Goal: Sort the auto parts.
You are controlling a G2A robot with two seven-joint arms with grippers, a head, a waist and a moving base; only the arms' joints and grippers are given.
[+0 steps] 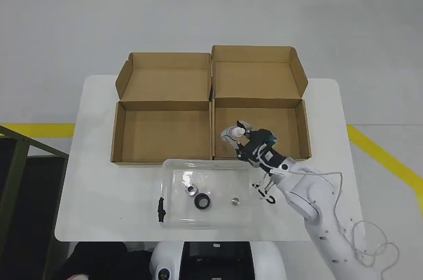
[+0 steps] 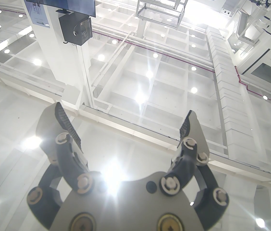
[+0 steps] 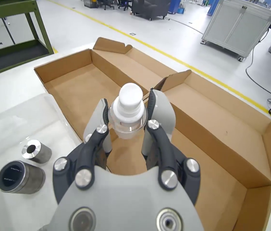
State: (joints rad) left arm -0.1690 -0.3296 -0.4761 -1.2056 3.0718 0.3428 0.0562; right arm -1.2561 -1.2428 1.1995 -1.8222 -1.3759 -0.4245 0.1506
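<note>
Our right hand (image 3: 128, 100) pinches a white stepped plastic part (image 3: 130, 96) over the right cardboard box (image 1: 299, 136), close to the side next to the left cardboard box (image 1: 117, 133). Our left hand (image 2: 125, 111) is spread, holding nothing. A steel bushing (image 3: 36, 151) and a wider metal sleeve (image 3: 20, 177) stand just beside each other in the clear tray (image 1: 171, 168) on the worktop (image 1: 92, 175).

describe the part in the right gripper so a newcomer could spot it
On the white table sit two open cardboard boxes behind a clear tray. Above the right box hangs the right gripper, shut on a white part shaped like a stepped knob. Its neighbours, the metal sleeves in the tray, are grey and sit loose.
</note>
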